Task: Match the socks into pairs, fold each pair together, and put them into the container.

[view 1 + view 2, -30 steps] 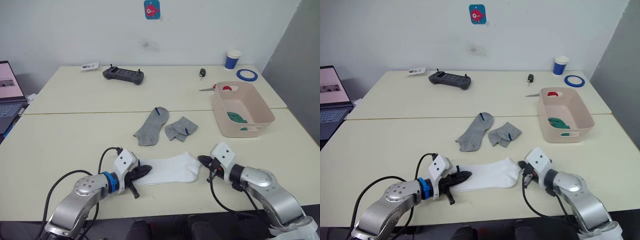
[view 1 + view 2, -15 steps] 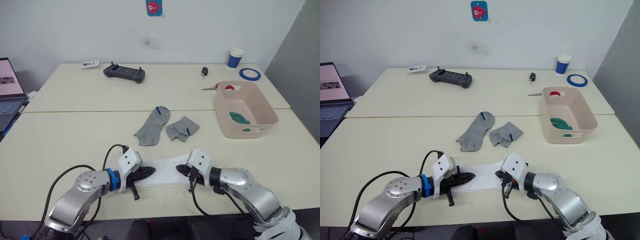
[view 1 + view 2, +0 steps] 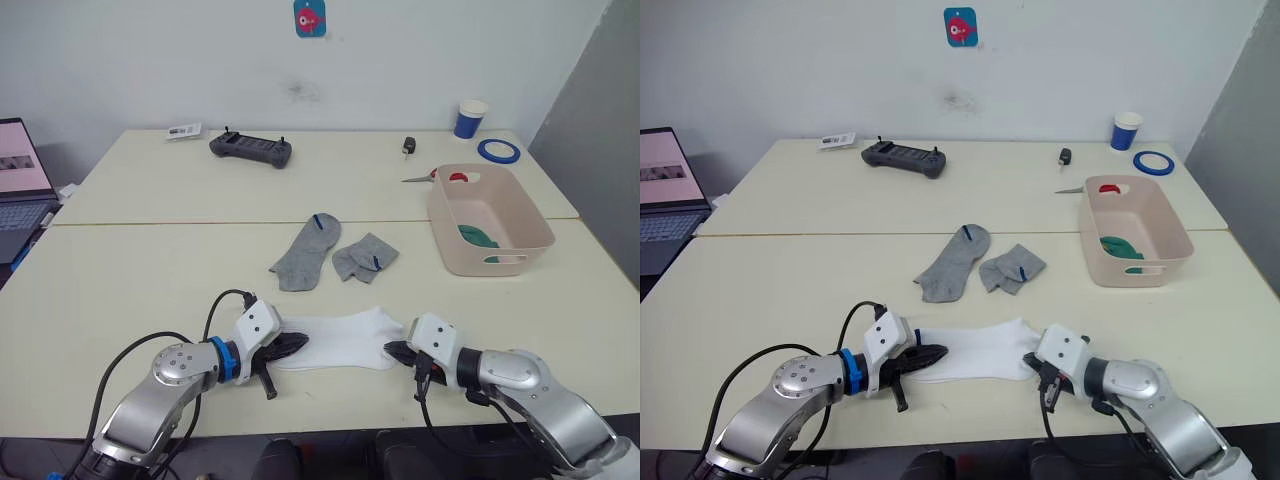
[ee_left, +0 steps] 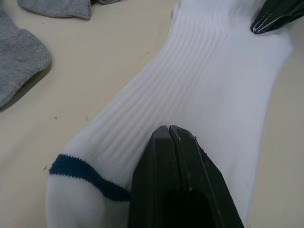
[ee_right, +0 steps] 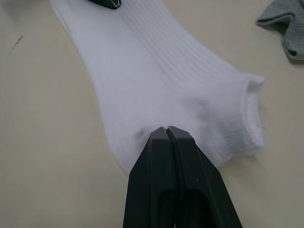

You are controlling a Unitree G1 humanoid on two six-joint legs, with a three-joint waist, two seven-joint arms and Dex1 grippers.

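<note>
White sock (image 3: 340, 339) flat at counter's near edge; right gripper (image 3: 392, 351) back from mid-sock, sock not folded. Both fingers closed, left gripper (image 3: 292, 345) at toe end, right at cuff end.

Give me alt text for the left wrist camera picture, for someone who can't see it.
The left gripper, its two black fingers closed together, presses on a ribbed white sock with a dark blue toe band, lying flat on a pale table. Grey socks lie beyond it, and the tip of the right gripper touches the sock's far end.
</note>
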